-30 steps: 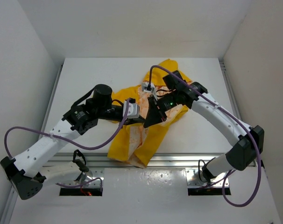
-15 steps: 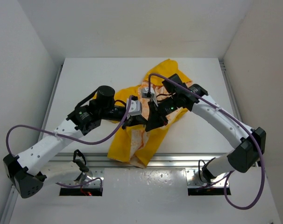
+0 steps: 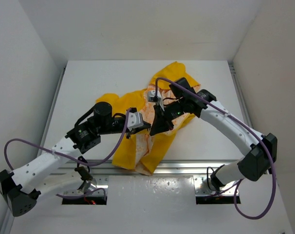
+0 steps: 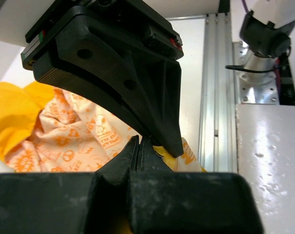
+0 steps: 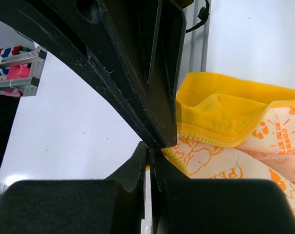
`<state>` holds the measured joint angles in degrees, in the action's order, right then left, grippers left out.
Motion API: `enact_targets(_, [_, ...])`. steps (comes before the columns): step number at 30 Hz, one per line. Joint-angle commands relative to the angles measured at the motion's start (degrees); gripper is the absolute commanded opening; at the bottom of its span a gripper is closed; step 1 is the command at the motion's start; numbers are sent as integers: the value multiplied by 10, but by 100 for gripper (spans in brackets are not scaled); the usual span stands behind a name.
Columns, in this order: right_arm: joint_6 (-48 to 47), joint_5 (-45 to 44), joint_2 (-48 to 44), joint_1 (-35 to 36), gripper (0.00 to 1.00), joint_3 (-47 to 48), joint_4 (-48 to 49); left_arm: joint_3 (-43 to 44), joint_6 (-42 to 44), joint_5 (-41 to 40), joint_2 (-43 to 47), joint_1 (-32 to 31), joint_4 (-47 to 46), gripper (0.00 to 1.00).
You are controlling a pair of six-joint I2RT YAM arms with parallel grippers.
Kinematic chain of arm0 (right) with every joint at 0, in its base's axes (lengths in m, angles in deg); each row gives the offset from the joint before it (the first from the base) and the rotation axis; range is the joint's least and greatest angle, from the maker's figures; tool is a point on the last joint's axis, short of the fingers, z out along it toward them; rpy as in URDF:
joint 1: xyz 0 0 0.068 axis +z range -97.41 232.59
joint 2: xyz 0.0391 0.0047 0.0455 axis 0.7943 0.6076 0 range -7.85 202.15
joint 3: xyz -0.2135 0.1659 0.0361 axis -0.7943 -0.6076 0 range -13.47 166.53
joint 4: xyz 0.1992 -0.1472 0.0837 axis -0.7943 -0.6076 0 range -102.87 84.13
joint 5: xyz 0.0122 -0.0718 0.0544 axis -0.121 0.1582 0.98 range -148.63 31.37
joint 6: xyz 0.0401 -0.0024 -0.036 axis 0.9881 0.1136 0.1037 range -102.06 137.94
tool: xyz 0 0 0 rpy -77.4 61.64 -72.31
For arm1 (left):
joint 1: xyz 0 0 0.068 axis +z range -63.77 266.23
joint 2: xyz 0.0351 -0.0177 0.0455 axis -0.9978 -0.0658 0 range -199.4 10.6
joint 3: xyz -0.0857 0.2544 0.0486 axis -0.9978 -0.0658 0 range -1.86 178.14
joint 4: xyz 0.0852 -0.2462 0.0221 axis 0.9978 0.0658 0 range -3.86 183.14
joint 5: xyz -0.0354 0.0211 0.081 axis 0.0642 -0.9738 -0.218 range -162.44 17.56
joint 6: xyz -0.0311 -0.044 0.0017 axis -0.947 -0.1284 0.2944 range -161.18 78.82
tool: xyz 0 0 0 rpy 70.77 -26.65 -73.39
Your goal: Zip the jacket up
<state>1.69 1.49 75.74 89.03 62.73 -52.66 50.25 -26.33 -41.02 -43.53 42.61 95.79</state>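
Both arms bend inward over the jacket (image 3: 138, 152), which lies crumpled mid-table (image 3: 89, 83). The left gripper (image 3: 146, 127) and right gripper (image 3: 155, 130) nearly meet tip to tip at its open edge (each pair of fingers pressed together); I cannot tell whether fabric is caught.

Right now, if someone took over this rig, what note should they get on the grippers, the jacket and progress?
Left gripper: shut, tip almost meeting the right gripper's over the jacket.
Right gripper: shut beside the zipper teeth; whether either one pinches fabric cannot be told.
Jacket: crumpled on the table, front open, printed lining showing.
Done: nothing zipped.
Left: join the zipper ends and pull it up.
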Motion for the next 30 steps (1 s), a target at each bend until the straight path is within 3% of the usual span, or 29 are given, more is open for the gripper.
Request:
enact_targets(1, [13, 106, -28, 16, 0, -3, -40, -17, 30, -181, 6, 9, -110, 0])
enact_targets(4, [17, 102, -28, 18, 3, -2, -38, -17, 30, -193, 0, 4, -111, 0])
enact_targets(5, [24, 85, -28, 17, 25, -1, -34, -17, 14, -198, 0, 4, -111, 0])
enact_targets(9, [54, 33, -60, 5, 51, -3, -24, -11, -26, -234, -12, -2, -118, 0])
enact_targets(10, [67, -6, -69, -3, 51, -29, 17, -11, -35, -249, -12, -2, -118, 0])
enact_targets(13, [179, -10, -120, -52, 45, -103, 148, -11, -73, -278, -27, -2, -129, 0])
enact_targets(14, [296, -8, -131, -89, 43, -122, 180, -11, -85, -285, -27, -2, -138, 0])
enact_targets(17, [515, 2, -167, -124, 39, -210, 442, -6, -134, -308, -41, -2, -156, 0])
enact_targets(21, [741, -43, -158, -122, 43, -268, 585, -1, -203, -326, -48, 3, -184, 0])
enact_targets(22, [779, -73, -145, -123, 45, -284, 671, 4, -228, -331, -54, 8, -184, 0])
enact_targets(23, [879, -77, -128, -121, 45, -290, 697, 10, -241, -339, -54, 13, -184, 0])
enact_targets(26, [987, -82, -67, -122, 47, -245, 757, 25, -273, -364, -59, 20, -179, 0])
enact_targets(30, [1012, -85, -50, -112, 47, -200, 753, 31, -294, -382, -64, 38, -174, 0])
